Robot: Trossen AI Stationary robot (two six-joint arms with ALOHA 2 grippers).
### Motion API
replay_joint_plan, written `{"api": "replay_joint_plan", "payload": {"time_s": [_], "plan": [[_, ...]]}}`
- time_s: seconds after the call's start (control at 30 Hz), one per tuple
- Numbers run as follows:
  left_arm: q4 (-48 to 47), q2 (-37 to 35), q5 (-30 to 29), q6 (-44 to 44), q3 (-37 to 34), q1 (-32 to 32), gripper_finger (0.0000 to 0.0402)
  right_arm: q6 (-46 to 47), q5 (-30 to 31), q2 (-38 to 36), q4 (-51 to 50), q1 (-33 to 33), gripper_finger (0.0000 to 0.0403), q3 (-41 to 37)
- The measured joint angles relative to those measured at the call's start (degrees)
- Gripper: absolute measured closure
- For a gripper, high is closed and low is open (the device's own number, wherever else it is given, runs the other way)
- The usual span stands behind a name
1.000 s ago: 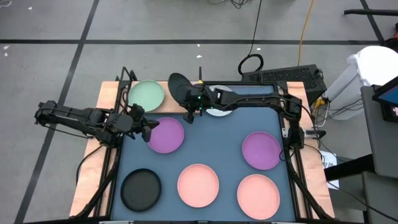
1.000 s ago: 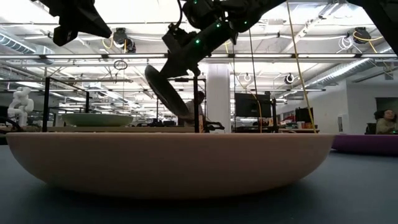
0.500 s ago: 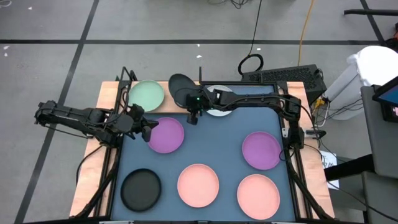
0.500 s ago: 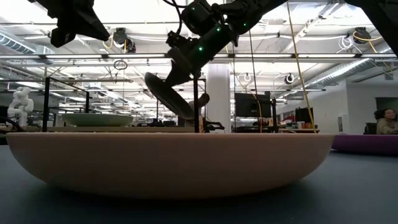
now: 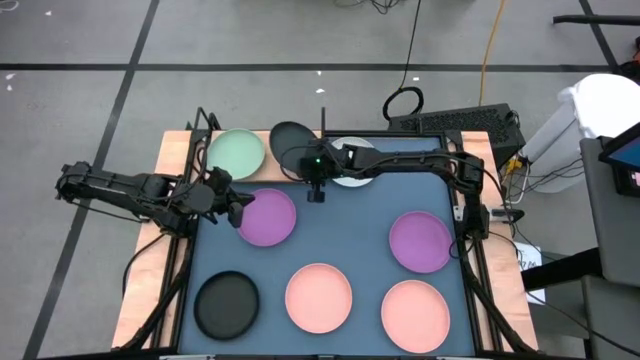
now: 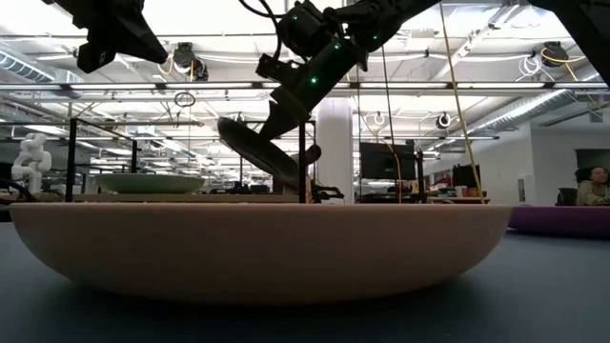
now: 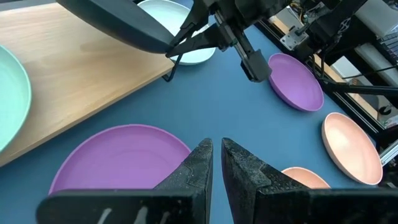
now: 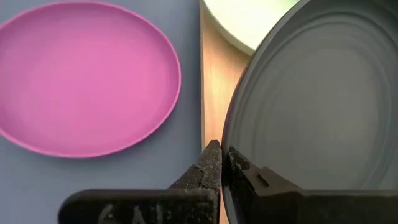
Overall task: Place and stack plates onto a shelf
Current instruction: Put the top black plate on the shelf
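Observation:
My right gripper [image 5: 306,160] is shut on a black plate [image 5: 289,140], held tilted over the light-wood shelf [image 5: 178,160] beside a black post [image 5: 322,118]. A pale green plate [image 5: 235,152] lies on the shelf's left part. The whitish plate [image 5: 352,172] lies on the mat, partly hidden by the right arm. My left gripper [image 5: 240,210] hovers shut and empty over the near-left purple plate [image 5: 270,218]. My right gripper pinches the black plate's rim [image 8: 227,157] between its two fingers, one on each face, at the edge nearest the mat. The fingers slant down from the table's right side. The plate [image 6: 253,152] is tilted above the shelf board; whether its low edge touches I cannot tell.
On the blue-grey mat [image 5: 340,230] lie a second purple plate [image 5: 420,241], two salmon pink plates [image 5: 318,297] [image 5: 414,315] and another black plate [image 5: 226,304]. Thin black posts [image 5: 200,122] stand at the shelf's corners.
My right gripper has tilted to point more steeply down and come lower while staying over the shelf. The black plate has tipped with it from steeply on edge toward level, showing rounder from above.

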Motion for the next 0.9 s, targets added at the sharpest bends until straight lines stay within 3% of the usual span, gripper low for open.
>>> {"api": "replay_joint_plan", "payload": {"time_s": [0.63,0.9], "plan": [[0.0,0.0,-0.4,-0.4,0.0,0.0,0.0364,-6.5,0.5,0.3,1.5,0.9,0.0402,-2.5],[0.2,0.0,-0.4,-1.5,0.0,0.0,0.0364,-5.2,-0.6,0.6,4.3,0.4,0.0402,-2.6]]}}
